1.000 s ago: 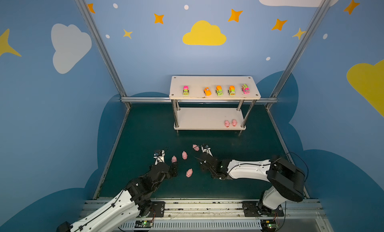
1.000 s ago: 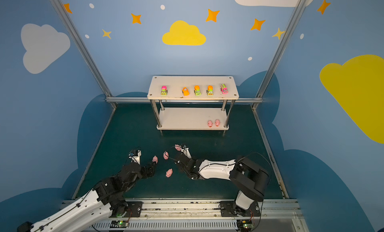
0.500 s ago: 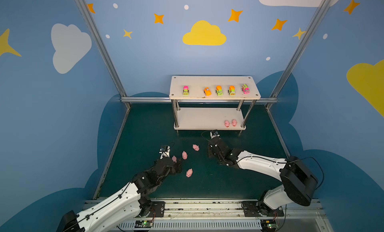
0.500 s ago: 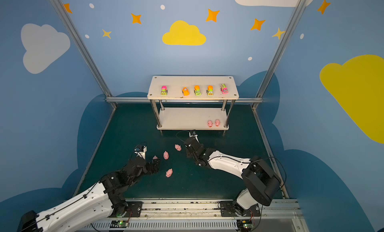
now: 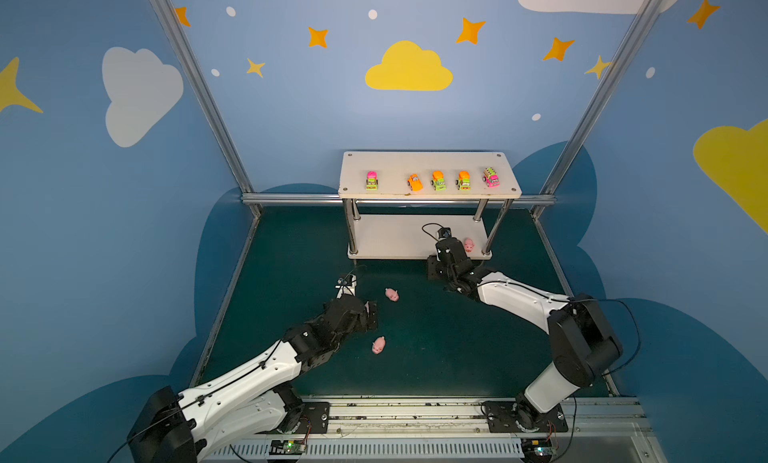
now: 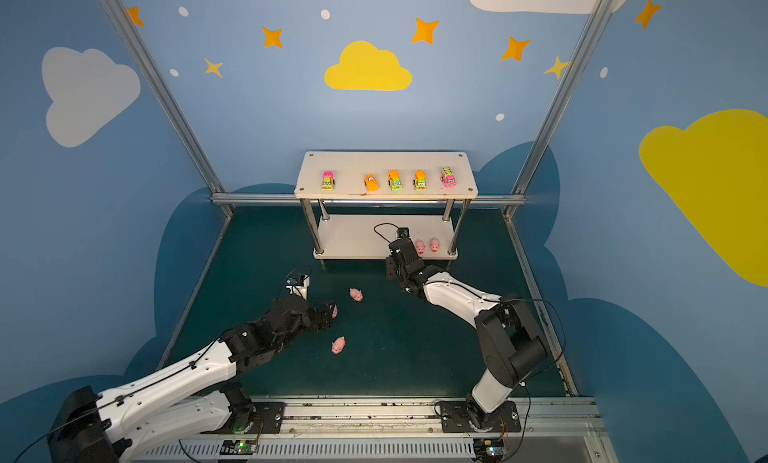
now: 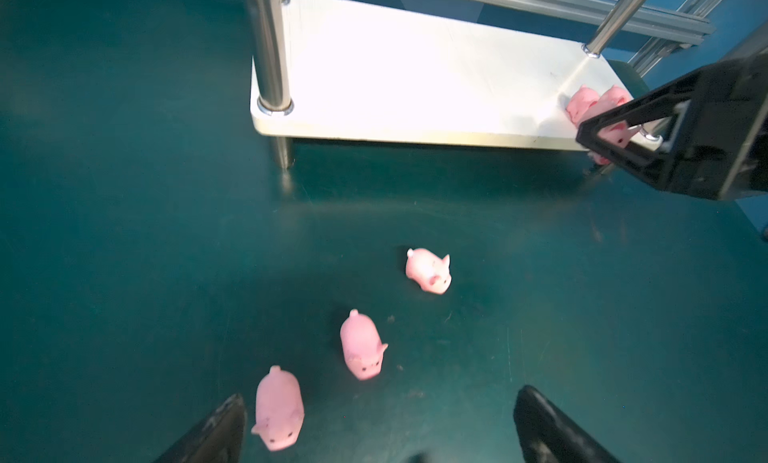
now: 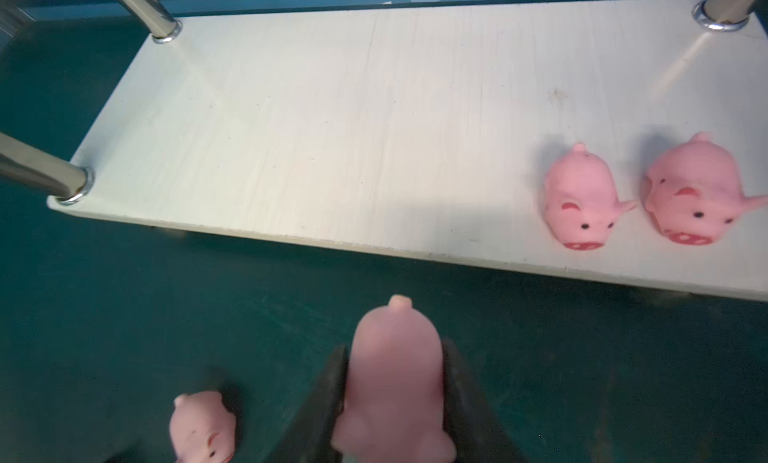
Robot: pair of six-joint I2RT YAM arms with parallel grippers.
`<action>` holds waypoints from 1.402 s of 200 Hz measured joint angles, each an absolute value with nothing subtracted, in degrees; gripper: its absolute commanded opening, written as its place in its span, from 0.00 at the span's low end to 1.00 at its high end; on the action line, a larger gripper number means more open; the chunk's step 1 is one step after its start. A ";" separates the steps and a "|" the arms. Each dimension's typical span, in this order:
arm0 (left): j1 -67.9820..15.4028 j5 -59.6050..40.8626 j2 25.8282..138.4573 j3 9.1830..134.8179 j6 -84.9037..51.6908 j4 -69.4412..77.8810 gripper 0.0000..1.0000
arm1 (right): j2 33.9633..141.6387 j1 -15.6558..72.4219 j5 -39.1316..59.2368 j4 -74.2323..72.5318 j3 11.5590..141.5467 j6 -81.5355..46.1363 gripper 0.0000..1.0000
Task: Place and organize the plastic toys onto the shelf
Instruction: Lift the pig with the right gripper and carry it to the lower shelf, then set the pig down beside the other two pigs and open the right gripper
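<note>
Grip confirmed on the right: the right gripper [image 8: 395, 351] has its jaws drawn in tight on a pink pig [image 8: 395, 382], squeezed at both flanks, tail end pointing ahead. It hangs over the green mat [image 8: 124, 315], just short of the front edge of the shelf [image 5: 428, 164], facing the lower board [image 8: 332, 128]. On that board, towards its right end, two pigs [image 8: 579, 199] sit side by side facing out (nearly touching, snouts close to the edge). Over to the left gripper [image 7: 382, 394]: jaws spread wide, holding nothing, low over the mat. The nearest pig [image 7: 276, 415] lies between them, close by one finger; whether it touches, I cannot tell. A second pig [image 7: 363, 348] lies just beyond the tips, and a third pig [image 7: 430, 271] further on towards the shelf. Up on the top board [image 5: 390, 166], five toy cars [image 5: 438, 180] stand in a row, one set apart at the left end.
</note>
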State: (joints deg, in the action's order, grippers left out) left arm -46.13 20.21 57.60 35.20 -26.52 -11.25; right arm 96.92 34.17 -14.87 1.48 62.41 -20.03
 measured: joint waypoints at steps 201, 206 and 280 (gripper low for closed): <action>-39.00 14.41 71.13 41.63 -21.37 -4.64 1.00 | 111.81 25.45 -9.17 5.50 76.95 -13.87 0.38; -39.00 14.35 71.16 41.67 -21.37 -4.64 1.00 | 111.87 25.41 -9.17 5.50 76.95 -13.82 0.39; -38.72 13.37 71.48 42.33 -21.39 -4.71 1.00 | 112.12 24.56 -9.13 6.31 78.13 -13.28 0.53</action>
